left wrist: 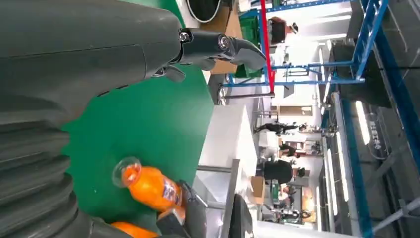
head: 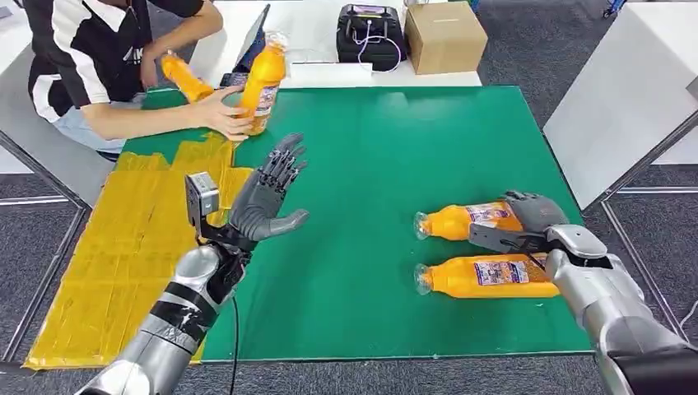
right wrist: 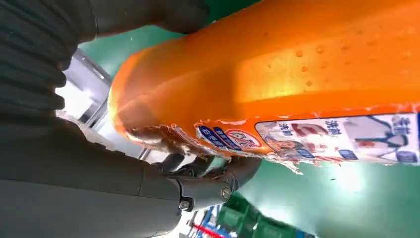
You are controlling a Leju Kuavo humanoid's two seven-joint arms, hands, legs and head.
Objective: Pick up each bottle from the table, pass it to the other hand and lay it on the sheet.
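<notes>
As our right hand (head: 527, 220) closes around the far bottle (head: 461, 220) near the mat's (head: 370, 164) right edge, our left hand (head: 267, 193) waits empty with fingers spread, ready for the handover.

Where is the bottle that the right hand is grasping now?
In the head view the grasped bottle lies on its side on the green mat, right side, just beyond a second lying bottle, with the right hand around its base end.

bright even overhead light | glare on green mat (head: 395, 164) | soft shadows | right wrist view blurred
</notes>
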